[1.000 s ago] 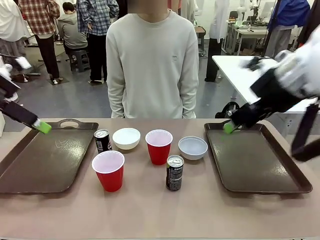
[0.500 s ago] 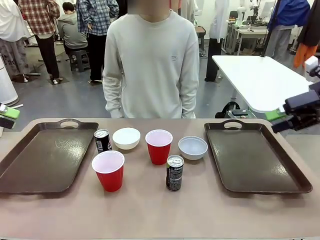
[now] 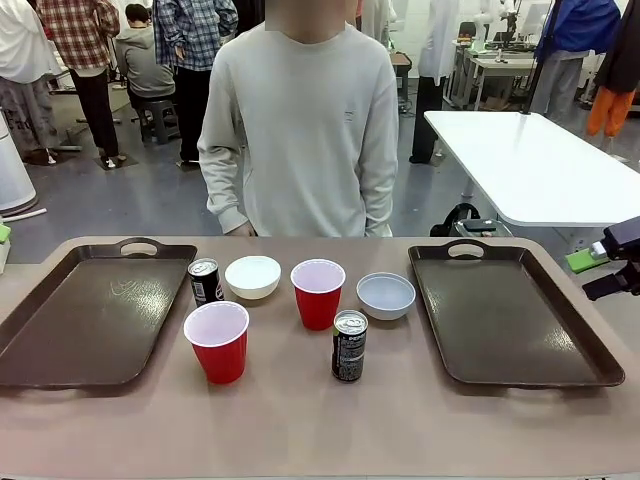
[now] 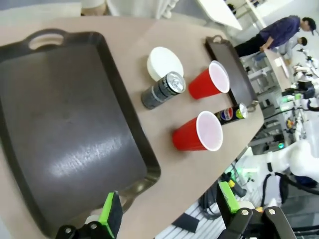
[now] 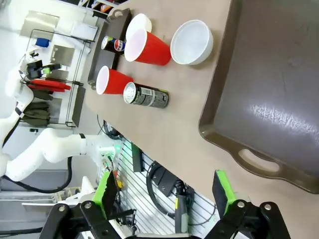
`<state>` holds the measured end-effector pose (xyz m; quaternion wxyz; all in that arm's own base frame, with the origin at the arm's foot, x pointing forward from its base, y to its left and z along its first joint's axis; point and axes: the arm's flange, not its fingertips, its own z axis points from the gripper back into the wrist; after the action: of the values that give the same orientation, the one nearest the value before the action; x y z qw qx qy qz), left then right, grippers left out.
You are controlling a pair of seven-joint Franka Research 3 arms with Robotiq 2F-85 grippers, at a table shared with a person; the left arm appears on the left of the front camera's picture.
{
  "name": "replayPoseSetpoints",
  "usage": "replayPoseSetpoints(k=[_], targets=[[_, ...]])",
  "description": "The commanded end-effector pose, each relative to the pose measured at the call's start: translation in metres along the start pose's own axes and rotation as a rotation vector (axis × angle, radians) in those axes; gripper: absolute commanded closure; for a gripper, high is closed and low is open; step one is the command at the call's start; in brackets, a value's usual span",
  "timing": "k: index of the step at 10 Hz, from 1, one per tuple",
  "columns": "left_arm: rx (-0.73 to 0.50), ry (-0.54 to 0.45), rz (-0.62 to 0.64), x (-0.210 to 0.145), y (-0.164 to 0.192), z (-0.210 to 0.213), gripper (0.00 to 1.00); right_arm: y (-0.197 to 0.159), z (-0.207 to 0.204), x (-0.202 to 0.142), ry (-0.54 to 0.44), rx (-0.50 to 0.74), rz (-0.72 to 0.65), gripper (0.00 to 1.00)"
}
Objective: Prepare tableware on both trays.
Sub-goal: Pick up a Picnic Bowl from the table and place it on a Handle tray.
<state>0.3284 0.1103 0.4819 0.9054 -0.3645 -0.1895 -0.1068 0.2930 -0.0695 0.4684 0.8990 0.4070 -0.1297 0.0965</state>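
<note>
Notably, left tool [image 4: 168,205] and right tool [image 5: 164,189] gaped wide, empty; near can [image 3: 349,345] stood close beside far red cup [image 3: 318,292], so careless reach could tip either.

Left tool [image 4: 168,205]: 2 fingers spread, empty. Right tool [image 5: 164,189]: 2 fingers spread, empty.

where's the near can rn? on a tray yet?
No. Front view: the can stands upright on the table, right of the near red cup and just in front of the far red cup, left of the right tray.
</note>
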Motion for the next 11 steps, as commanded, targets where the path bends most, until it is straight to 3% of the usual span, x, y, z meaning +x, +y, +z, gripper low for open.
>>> replayPoseSetpoints(k=[1, 9, 11], targets=[[-0.026, 0.007, 0.012, -0.001, 0.002, -0.002, 0.00, -0.002, -0.002, 0.002, -0.001, 0.014, -0.006, 0.00], [-0.026, 0.007, 0.012, -0.001, 0.002, -0.002, 0.00, -0.002, -0.002, 0.002, -0.001, 0.014, -0.006, 0.00], [-0.026, 0.007, 0.012, -0.001, 0.002, -0.002, 0.00, 0.014, 0.003, 0.009, 0.011, -0.063, -0.035, 0.00]])
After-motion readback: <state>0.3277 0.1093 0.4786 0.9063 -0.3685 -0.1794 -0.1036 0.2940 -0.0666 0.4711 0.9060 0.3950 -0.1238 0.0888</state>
